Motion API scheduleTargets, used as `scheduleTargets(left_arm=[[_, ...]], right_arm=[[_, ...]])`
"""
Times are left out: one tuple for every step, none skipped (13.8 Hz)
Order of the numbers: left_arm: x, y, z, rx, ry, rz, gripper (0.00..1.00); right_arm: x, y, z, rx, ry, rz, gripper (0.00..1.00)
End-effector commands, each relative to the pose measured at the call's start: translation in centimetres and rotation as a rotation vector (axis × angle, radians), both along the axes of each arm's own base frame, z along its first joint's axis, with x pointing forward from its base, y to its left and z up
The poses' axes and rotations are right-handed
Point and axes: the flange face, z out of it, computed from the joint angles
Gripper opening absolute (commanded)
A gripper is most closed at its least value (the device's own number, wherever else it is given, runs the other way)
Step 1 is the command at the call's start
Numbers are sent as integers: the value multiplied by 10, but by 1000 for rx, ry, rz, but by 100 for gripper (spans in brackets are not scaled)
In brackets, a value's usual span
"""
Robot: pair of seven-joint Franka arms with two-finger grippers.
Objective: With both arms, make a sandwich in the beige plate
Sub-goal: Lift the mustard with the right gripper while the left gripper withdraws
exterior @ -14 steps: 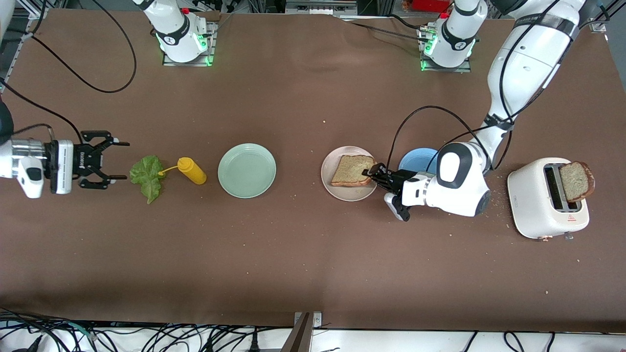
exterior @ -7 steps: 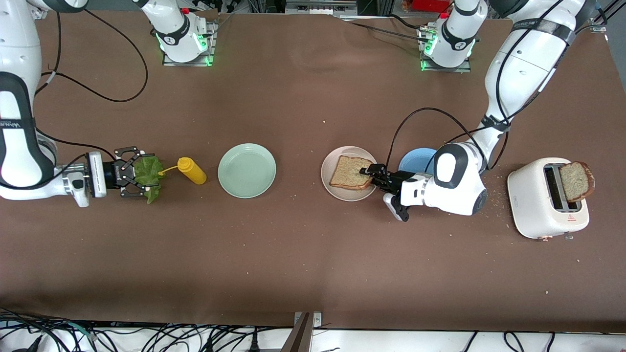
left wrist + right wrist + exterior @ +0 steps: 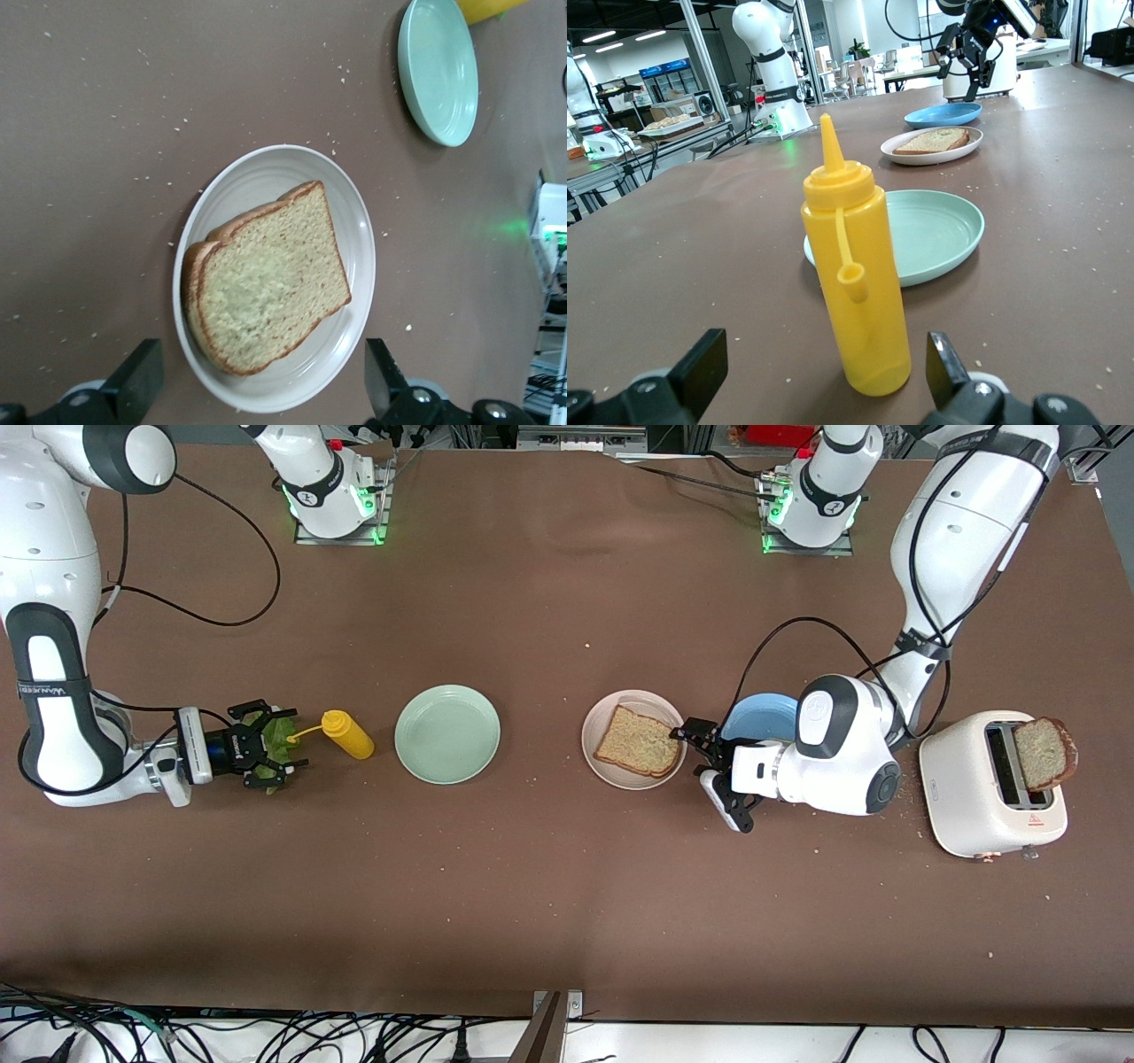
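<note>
Bread slice (image 3: 640, 741) on beige plate (image 3: 601, 762), beside left tool (image 3: 709, 755)

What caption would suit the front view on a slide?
Bread slice rests on the beige plate; open left pincer hovers beside it while right pincer closes in on the mustard bottle.

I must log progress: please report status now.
Left gripper open beside beige plate, bread slice on it. Right gripper aimed at mustard bottle. Mustard bottle close.
</note>
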Motion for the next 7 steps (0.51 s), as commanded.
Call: scheduleTargets(left_arm=[[0,1,39,87,-25,10,100],[-3,0,53,127,-8,26,100],[-5,2,71,181,-8,35,100],[-7,3,90,233,-11,42,100],[-10,7,110,283,-14,58,100],[-10,10,129,318,-18,66,100],[-9,13,147,346,-15,71,100]], right_arm=[[-12,3,-10,81,-21,-5,99],[-18,5,-15,104,-25,-13,99],[-23,8,-20,120,-33,-22,99],[-30,11,-27,138,-25,-39,99],[-36,13,-30,148,-33,-51,99],[-41,14,-32,143,-48,-60,99],[-43,15,-34,146,-45,-74,99]])
